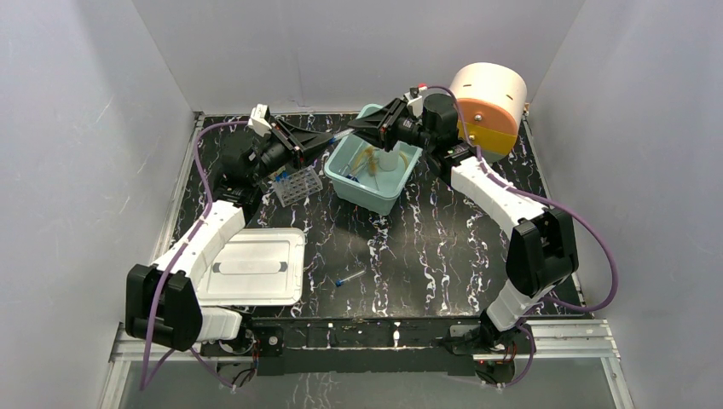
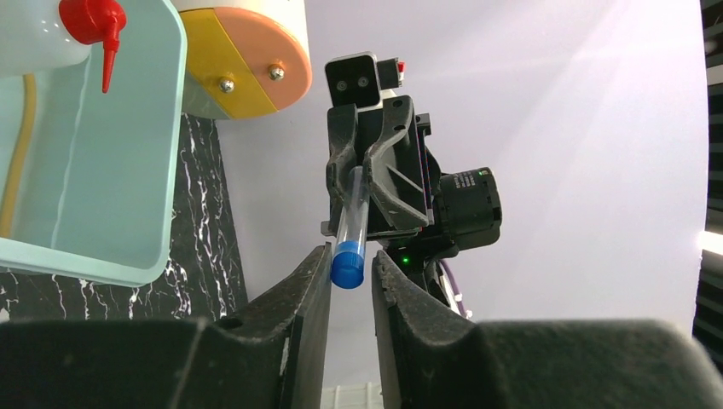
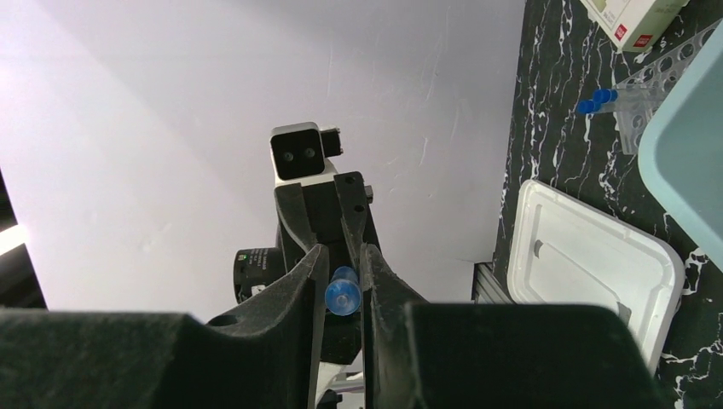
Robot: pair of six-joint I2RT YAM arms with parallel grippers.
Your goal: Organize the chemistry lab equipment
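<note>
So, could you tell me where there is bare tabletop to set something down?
Free: the stretch between the teal bin, the right arm and the loose tube. Crowded: the left side, around the grey rack and white lid.

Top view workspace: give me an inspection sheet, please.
Surface: black marbled table.
Job's things: held tube in mid-air; loose tube on the table; grey tube rack with capped tubes; wash bottle and tan tubing in teal bin.
Clutter: white lid at near left; orange-and-cream drum at back.
Grippers: right gripper shut on held tube; left gripper flanks its blue cap, grip unclear.
Cables: purple cables loop along both sides.
Surroundings: plain pale walls.
</note>
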